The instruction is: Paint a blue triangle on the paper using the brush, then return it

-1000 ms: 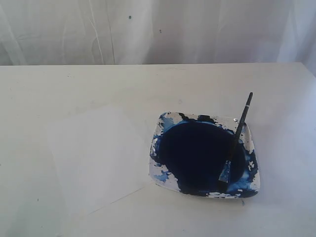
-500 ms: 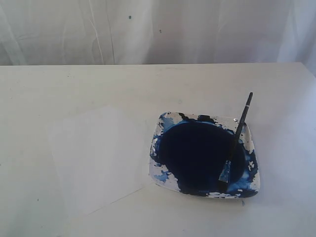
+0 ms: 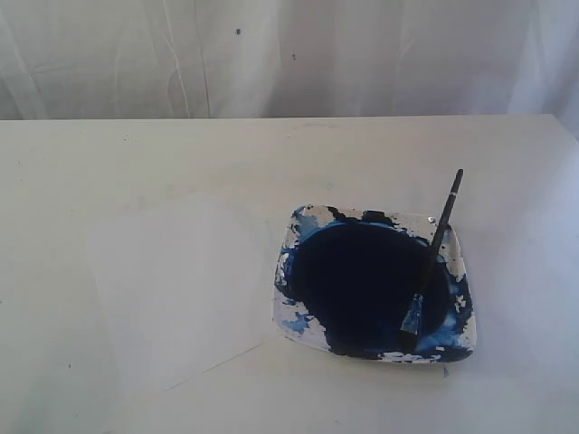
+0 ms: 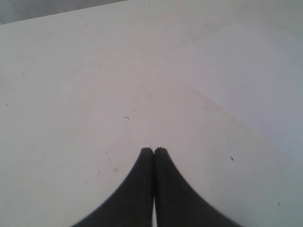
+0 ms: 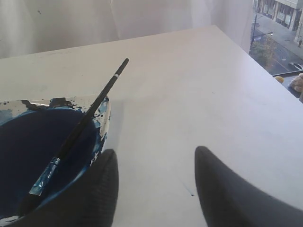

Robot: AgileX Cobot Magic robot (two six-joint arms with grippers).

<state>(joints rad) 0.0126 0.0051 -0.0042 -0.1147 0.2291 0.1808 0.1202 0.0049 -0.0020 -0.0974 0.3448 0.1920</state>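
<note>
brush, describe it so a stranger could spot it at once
On the white table sits a square dish flooded with dark navy paint. The brush leans on its right rim, bristles in the paint. It is the only long, slim black stick.

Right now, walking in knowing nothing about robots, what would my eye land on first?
The square dish flooded with dark navy paint, right of centre on the white table, grabs attention first. A black-handled brush leans in it, bristles in the paint, handle over the far rim. Left of the dish lies a blank white paper.
</note>
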